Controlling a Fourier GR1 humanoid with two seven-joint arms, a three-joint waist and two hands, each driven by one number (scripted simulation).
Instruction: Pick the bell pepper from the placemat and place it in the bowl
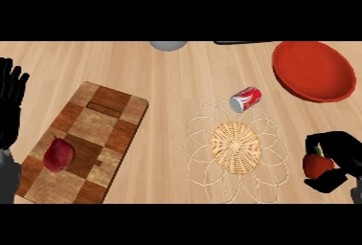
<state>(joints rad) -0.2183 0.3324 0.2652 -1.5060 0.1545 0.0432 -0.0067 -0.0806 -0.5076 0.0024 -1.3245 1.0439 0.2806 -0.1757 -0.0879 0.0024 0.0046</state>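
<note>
1. Head view: the right hand (332,162), low at the right edge, has fingers and thumb curled round the red pepper (317,164). The pepper sits inside that grasp, just off the right side of the placemat (237,149) and apparently lifted clear of it.
2. Head view: the red bowl (314,70) lies straight ahead of the right hand, farther up the counter and slightly to its left, well apart. This is the relation the coming move turns on: a carry forward, then a release over the rim.
3. Head view: the pepper looks roundish in the grasp, and its long axis cannot be made out.
4. Head view: a can (244,99) lies tipped on the placemat's far edge, ahead and well left of the right hand, likely outside the path. Bare counter (176,72) fills the stretch between hand and bowl.
5. Head view: the left hand (10,103) rests open at the left edge, fingers up, far from the bowl; the right is plainly the nearer.
6. Head view: a board (88,143) beside the left hand carries a red fruit (59,155), away from the work.
</note>
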